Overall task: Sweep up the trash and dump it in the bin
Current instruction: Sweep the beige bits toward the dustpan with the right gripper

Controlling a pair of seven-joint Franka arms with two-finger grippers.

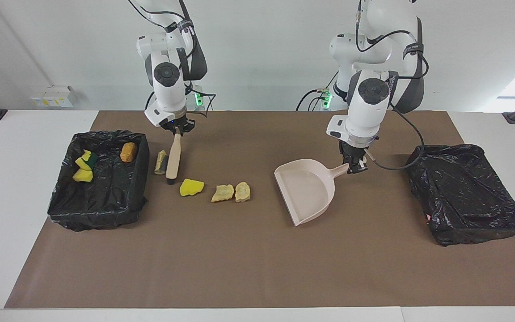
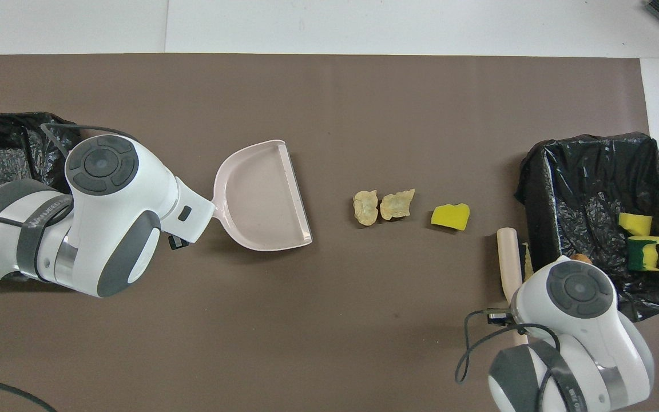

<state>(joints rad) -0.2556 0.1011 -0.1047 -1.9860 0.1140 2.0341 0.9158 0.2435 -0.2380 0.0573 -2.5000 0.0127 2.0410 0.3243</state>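
Left gripper (image 1: 356,169): fingers clamped on the handle end of the beige dustpan (image 1: 306,191), at the left arm's side of the brown mat (image 1: 257,268).
Dustpan: resting flat on the mat, open mouth turned toward the loose trash, pan hollow bare; well apart from the nearest chunk.
Right gripper (image 1: 177,129): fingers clenched on the top of the brush handle (image 1: 174,157); handle reaching forward, nearly level, dark lower end at the mat close to the yellow chunk (image 1: 191,187).
Trash on the mat: yellow chunk, then two tan chunks (image 1: 231,192) touching each other, in a row between brush and dustpan; one more pale chunk (image 1: 161,162) just beside the brush handle, between it and the wall of the bin.
Trash in the bin: yellow and yellow-and-green pieces (image 1: 84,167) plus one tan-orange piece (image 1: 128,152), inside the black-lined bin (image 1: 101,210) at the right arm's end of the desk (image 1: 11,188).
Second bin (image 1: 467,197): black-lined, at the left arm's end, nothing visible inside.
Overhead check: dustpan (image 2: 264,197) under the left wrist at its handle, brush handle (image 2: 509,260) beside the bin (image 2: 598,171), pale chunk mostly hidden between them.
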